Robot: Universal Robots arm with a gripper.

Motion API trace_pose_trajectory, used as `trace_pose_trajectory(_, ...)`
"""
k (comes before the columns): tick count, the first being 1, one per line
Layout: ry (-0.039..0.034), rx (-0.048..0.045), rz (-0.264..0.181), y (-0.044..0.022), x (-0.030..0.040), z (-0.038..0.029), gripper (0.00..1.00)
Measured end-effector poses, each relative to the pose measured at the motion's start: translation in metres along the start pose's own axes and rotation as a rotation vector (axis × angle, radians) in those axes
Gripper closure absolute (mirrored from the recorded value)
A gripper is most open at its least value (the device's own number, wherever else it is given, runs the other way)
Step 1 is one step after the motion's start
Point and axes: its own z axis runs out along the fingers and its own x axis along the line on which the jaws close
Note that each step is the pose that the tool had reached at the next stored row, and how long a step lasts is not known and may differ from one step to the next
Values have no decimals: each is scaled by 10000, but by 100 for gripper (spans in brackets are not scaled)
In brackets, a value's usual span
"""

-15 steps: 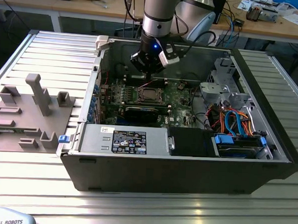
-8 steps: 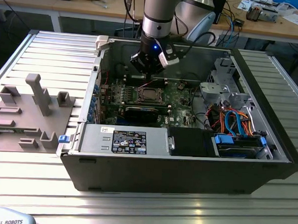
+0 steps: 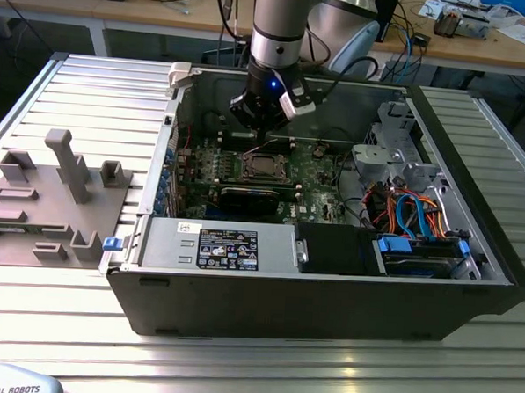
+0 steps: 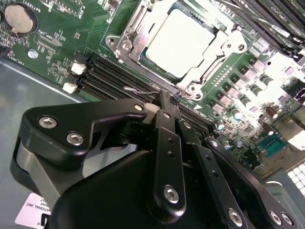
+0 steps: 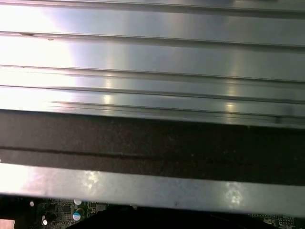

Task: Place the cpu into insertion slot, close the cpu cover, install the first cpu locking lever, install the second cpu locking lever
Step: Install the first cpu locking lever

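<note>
One end effector (image 4: 167,102) pinched narrow, empty, at cpu cover (image 4: 125,45) edge; cpu (image 4: 181,40) seated.

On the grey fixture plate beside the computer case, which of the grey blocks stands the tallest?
The grey T-topped post near the middle of the grey fixture plate. It rises well above the low, squat grey blocks around it, such as the small one on the case side.

Silver-grey arm (image 3: 278,17) with black band; blue light at wrist; black tool (image 4: 164,102), silver screws.
</note>
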Motion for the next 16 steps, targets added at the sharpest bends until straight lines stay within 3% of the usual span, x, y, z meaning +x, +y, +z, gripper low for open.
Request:
trace_pose_trajectory(7,4,32,-44,4,-4,19,89)
trace_pose_trajectory(16,11,77,-129,-4,-98,66,89)
